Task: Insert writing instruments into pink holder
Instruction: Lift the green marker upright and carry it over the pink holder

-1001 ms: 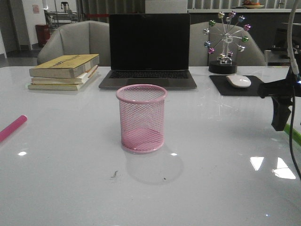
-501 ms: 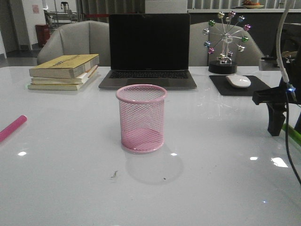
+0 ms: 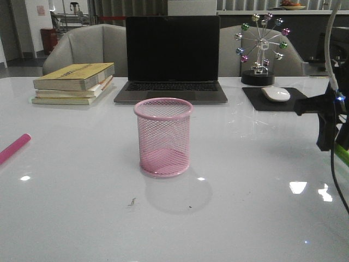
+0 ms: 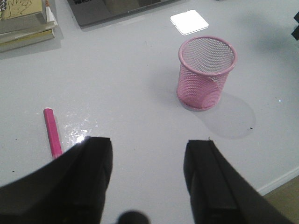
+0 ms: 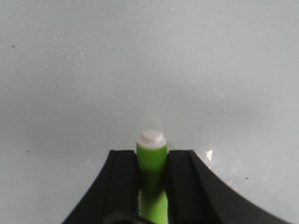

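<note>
Markers and cup at the moment shown. Green marker (image 5: 152, 179) lies between the right jaws, which pinch it on both sides; its white end (image 5: 152, 138) sticks out past the fingertips, over bare desk (image 3: 245, 207). In the front view only a short green length (image 3: 341, 155) shows at the right edge, below the dark right gripper (image 3: 327, 131), so whether it touches the desk cannot be told. Pink marker (image 3: 14, 148) lies flat on the desk at the far left edge, well apart from the cup; the left wrist view shows it (image 4: 53, 132) just beside the left gripper (image 4: 147, 158), whose jaws are spread wide with nothing between them. Pink mesh cup (image 3: 163, 136) stands upright near the middle of the desk, open end up, nothing visible inside (image 4: 206, 70). Behind the cup: open laptop (image 3: 172, 57) with dark screen. Left of the laptop: stack of books (image 3: 73, 83). Right of it: black pad (image 3: 275, 99) carrying a white mouse (image 3: 276, 94), with a wheel ornament (image 3: 260, 46) of coloured balls behind. Grey chairs (image 3: 92, 49) stand beyond the desk
</note>
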Controlling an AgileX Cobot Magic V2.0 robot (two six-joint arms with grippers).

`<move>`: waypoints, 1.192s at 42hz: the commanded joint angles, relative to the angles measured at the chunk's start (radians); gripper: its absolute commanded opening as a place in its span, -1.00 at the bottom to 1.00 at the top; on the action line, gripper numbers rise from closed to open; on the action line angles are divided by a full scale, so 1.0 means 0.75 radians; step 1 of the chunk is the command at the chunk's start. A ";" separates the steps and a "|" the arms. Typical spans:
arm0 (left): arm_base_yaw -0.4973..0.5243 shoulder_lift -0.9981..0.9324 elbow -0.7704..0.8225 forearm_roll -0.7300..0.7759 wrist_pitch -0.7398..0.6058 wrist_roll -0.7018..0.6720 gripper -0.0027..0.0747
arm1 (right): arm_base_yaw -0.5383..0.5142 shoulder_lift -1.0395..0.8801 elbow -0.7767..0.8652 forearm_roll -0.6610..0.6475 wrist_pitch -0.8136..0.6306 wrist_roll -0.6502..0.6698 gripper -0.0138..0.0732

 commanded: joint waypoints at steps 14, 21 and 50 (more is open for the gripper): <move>-0.014 0.001 -0.038 -0.009 -0.099 0.004 0.11 | 0.333 -0.740 0.527 0.002 -1.012 -0.014 -0.42; -0.014 0.001 -0.038 -0.009 -0.099 0.004 0.11 | 0.524 -0.846 0.695 -0.019 -1.496 -0.014 -0.42; -0.014 0.001 -0.038 -0.009 -0.099 0.004 0.11 | 0.750 -0.295 0.667 -0.157 -2.424 -0.014 -0.42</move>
